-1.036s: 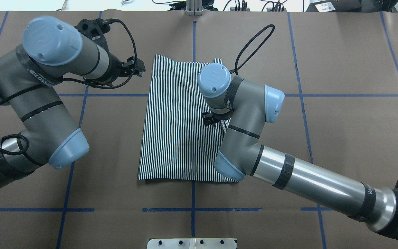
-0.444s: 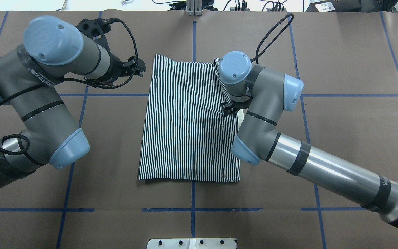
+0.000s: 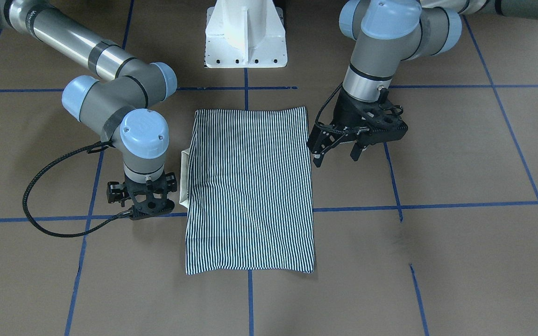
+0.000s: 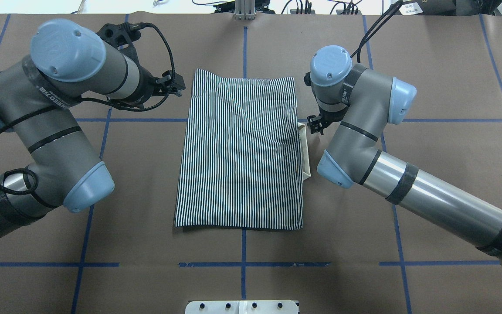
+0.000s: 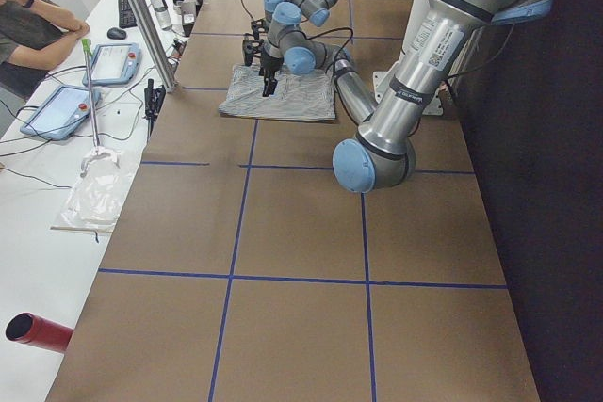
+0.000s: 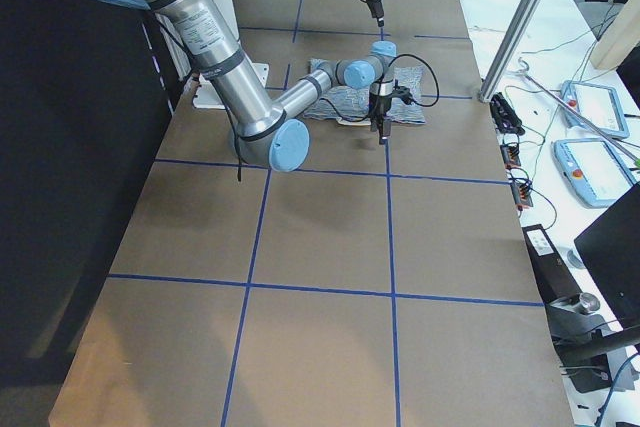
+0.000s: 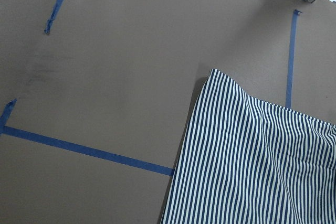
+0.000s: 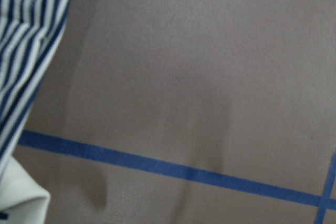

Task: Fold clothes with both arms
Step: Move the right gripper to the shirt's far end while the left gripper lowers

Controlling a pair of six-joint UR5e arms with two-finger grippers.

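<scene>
The table is covered in brown paper and marked into large squares with blue tape. A white base stands at the robot's edge of it. Along the far side runs a white bench with two tablets on it (a person's folded arms rest at its far end), and a metal post rises beside it. A red tube lies at the bench's near corner.

The shirt lies flat in the middle of the table, folded into a tall striped rectangle. Its cream collar sticks out from the long edge on the robot's right.

The left gripper hangs just beside the shirt's other long edge, near the corner farthest from the robot. Its jaws are spread wide and hold nothing, and the fingers are clear of the cloth. Its wrist camera looks down on that striped corner and the bare paper next to it.

The right gripper points straight down over the paper, just beside the collar and close to a tape line. Its fingers show below the wrist, and the jaws are spread wide apart. Its camera shows bare paper, with the shirt's edge off to one side.
</scene>
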